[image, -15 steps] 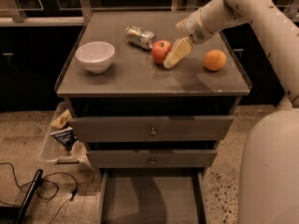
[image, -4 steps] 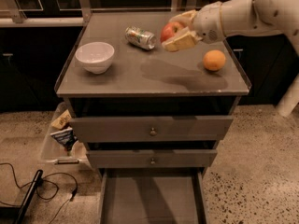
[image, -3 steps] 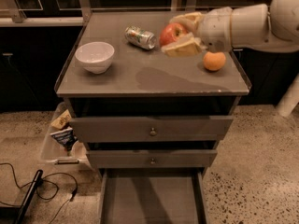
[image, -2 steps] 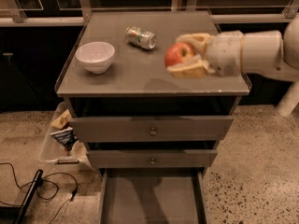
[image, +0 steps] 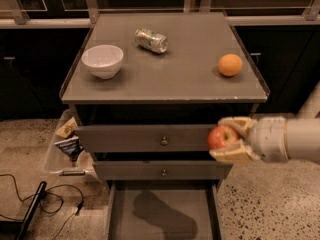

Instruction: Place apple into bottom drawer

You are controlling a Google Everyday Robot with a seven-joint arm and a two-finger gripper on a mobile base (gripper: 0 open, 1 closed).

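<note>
My gripper (image: 226,140) off front edge of bench (image: 175,86), below front-right corner, level with top drawer (image: 125,139). Jaws clenched on apple (image: 221,136), one finger above, one beneath. Bottom drawer (image: 197,204) pulled open lower down; apple held high over its right side. On bench top: white bowl (image: 102,60) near front-left corner, can (image: 151,40) on its side toward back edge, orange (image: 230,64) near right edge.
</note>
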